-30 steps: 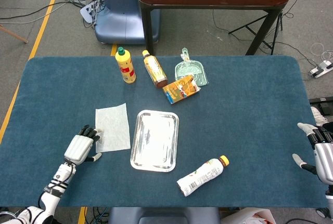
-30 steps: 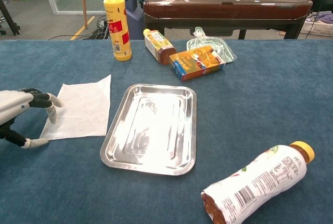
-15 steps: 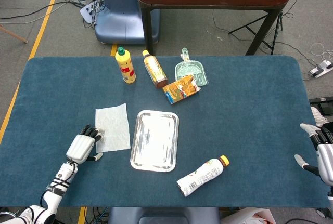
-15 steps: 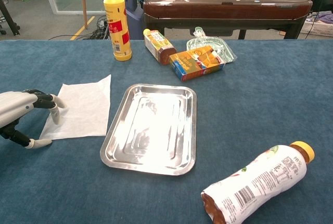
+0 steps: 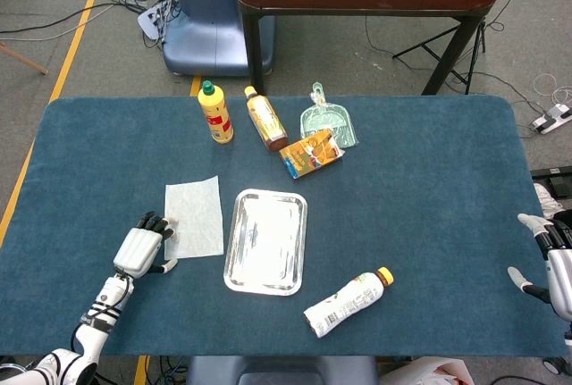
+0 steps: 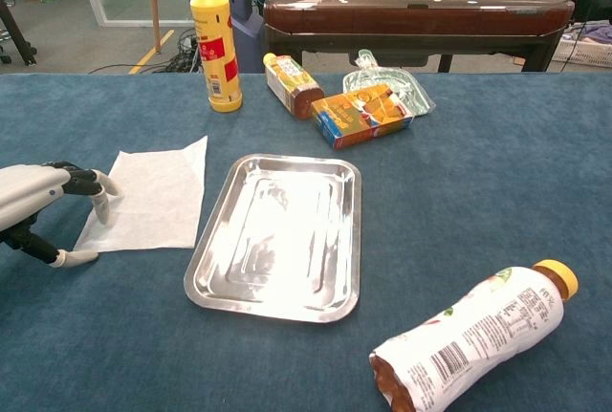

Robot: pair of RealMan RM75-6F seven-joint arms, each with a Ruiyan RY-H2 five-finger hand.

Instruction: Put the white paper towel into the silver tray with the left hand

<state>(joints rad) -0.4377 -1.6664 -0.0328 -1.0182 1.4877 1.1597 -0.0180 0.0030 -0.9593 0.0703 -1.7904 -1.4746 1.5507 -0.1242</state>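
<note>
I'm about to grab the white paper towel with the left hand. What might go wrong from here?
The left hand touches only the near left edge of the thin white paper towel, which lies flat on the blue cloth; the fingers may slide or bunch it rather than lift it. The shiny silver metal tray lies right beside it, so a dragged towel could catch on the raised rim.

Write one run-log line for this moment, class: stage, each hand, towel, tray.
stage: reaching | left hand: fingertips on paper towel edge, no grip | right hand: idle, open | towel: flat on table | tray: empty
</note>
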